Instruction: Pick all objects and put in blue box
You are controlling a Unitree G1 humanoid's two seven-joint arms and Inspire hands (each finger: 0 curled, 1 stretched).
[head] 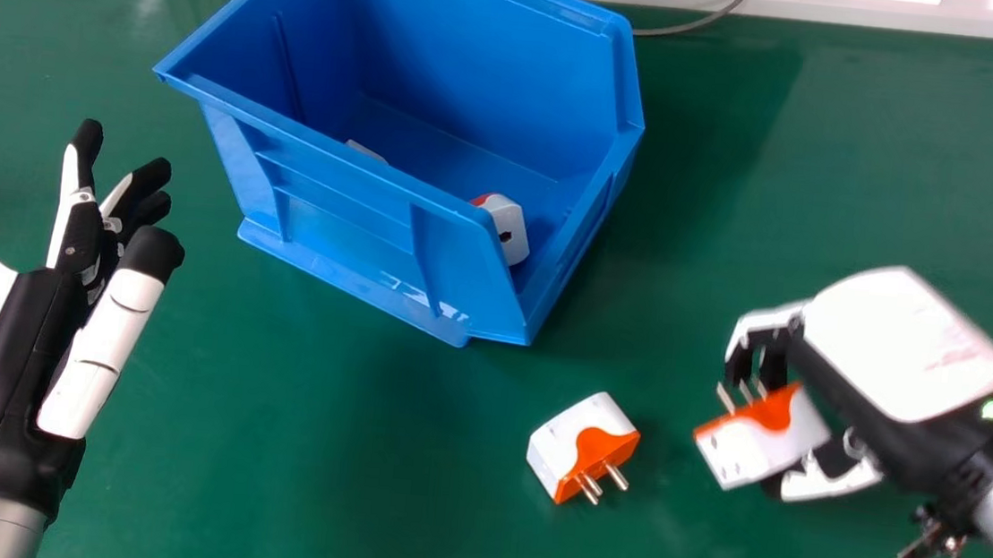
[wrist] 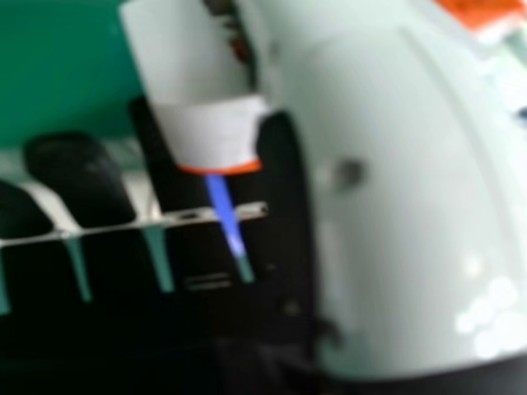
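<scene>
Right hand holding adapter, green tabletop, grey cable beyond blue box

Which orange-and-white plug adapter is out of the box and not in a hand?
The adapter on the green table, left of the right hand in the head view; its twin is gripped in that hand.

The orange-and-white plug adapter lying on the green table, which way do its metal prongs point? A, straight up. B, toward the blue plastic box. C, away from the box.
C: the metal prongs stick out of the plug adapter on its orange side, facing away from the blue plastic box.
</scene>
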